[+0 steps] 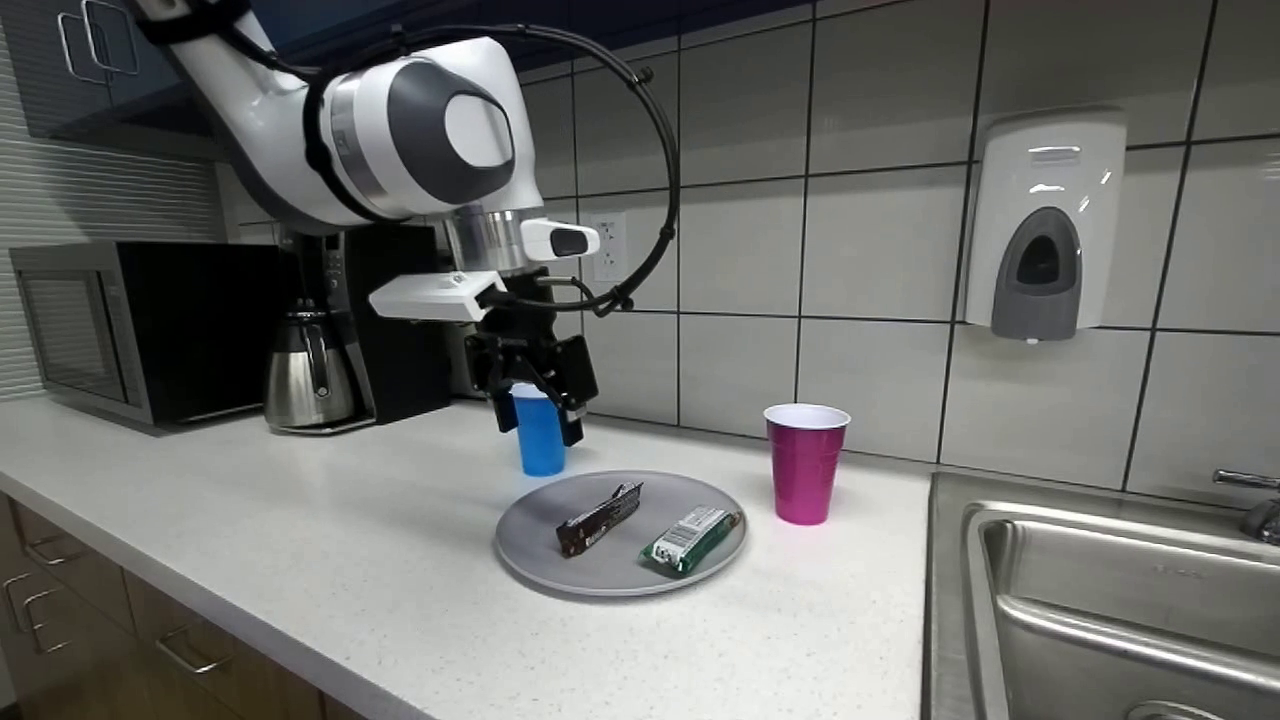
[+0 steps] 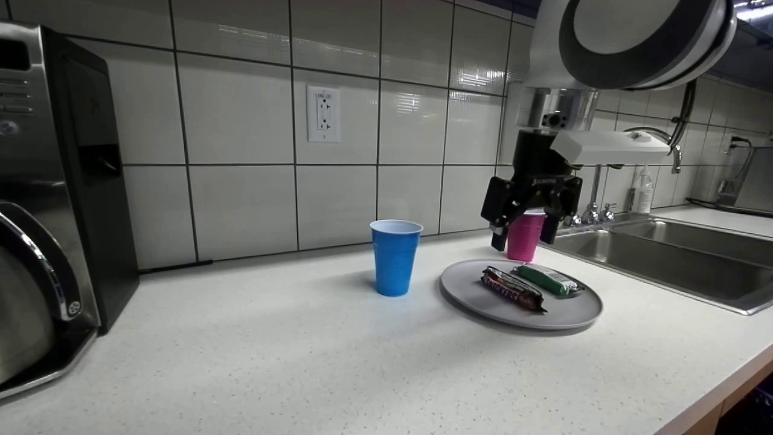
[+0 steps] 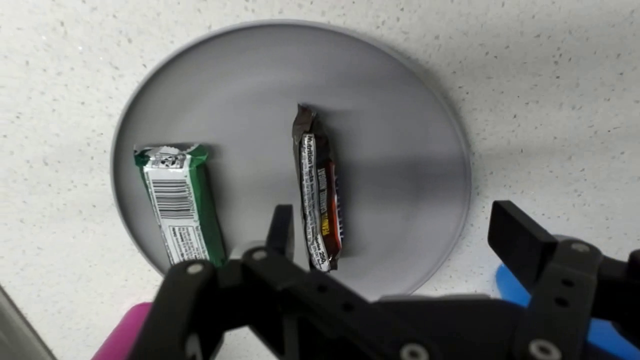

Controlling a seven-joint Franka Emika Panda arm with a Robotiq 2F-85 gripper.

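Claw is hanging nr plate, jaws apart; wrist view: brown bar is showing "Nutrition Facts" & green bar, left, a barcode.

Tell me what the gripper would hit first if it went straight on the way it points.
Probably the grey plate beneath the open gripper, though the brown-wrapped candy bar on it could come first; depth is unclear.

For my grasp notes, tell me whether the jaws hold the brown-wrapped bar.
No: the brown-wrapped bar lies on the gray plate, apart from the open jaws above it.
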